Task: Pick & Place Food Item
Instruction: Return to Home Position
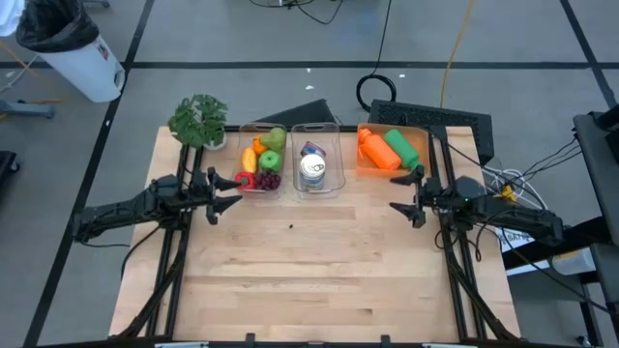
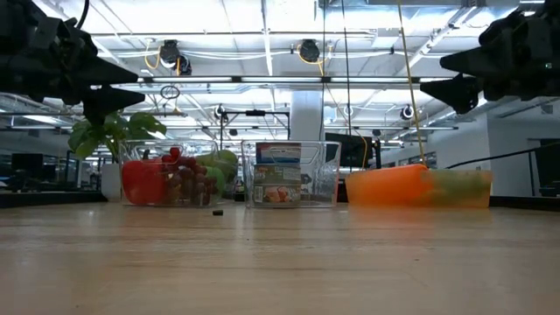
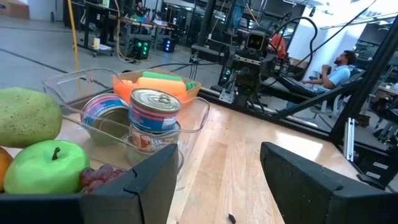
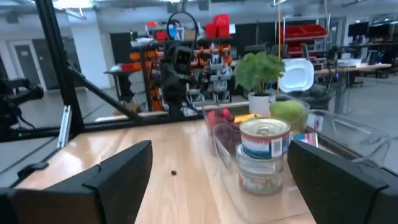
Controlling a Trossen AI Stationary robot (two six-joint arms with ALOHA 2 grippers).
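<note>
1. Three containers along the far edge of the bench (image 1: 319,280) hold all the food in sight. A clear bin (image 1: 242,145) toward the far-left corner holds fruit, including a green apple (image 1: 270,160). A second clear bin (image 1: 334,159) just beside it holds the cans (image 1: 311,172). An orange bin (image 1: 377,172) toward the far-right corner holds an orange bottle (image 1: 372,150) and a green bottle (image 1: 401,147), lying side by side.
2. Nothing edible lies loose on the wood, so the sorting looks finished and the step in hand is the retreat to rest.
3. The left claw (image 1: 230,196) hovers above the bench near the fruit bin, fingers spread and empty. The right claw (image 1: 399,191) hovers near the orange bin, also spread and empty.
4. The next move calls for no grasp. Each arm should fold back toward its own side edge, high enough to clear the bin rims.
5. The bench is pale wood, bare but for a small dark speck (image 1: 289,227) near its middle. A potted plant (image 1: 199,119) stands at the far-left corner.
6. Beyond the bench is a grey taped floor with cables, a white waste bin (image 1: 73,53) and workshop racks. A seated person (image 3: 329,71) shows in the left wrist view.
</note>
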